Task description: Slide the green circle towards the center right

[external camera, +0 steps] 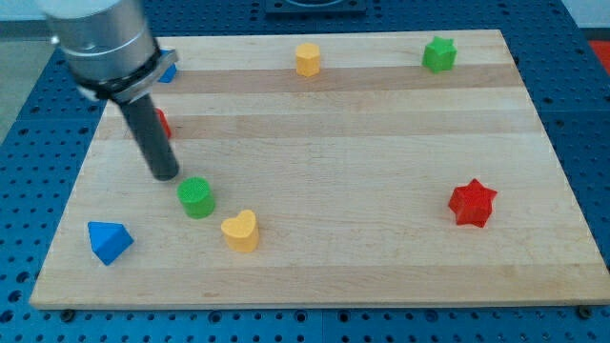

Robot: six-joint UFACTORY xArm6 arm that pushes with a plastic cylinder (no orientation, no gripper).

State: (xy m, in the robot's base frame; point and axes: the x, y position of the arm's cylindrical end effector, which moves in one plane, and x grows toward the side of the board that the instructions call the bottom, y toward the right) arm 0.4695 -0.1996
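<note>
The green circle (196, 197) sits on the wooden board (381, 143) at the lower left. My tip (167, 176) is the lower end of the dark rod, just up and to the left of the green circle, very close to it; contact is unclear. A yellow heart (240, 230) lies just to the lower right of the green circle.
A blue block (109, 241) lies at the lower left. A red block (162, 122) and a blue block (168, 71) are partly hidden behind the rod and arm at the upper left. A yellow block (307, 59) and a green star (439, 54) sit along the top. A red star (473, 202) sits at the right.
</note>
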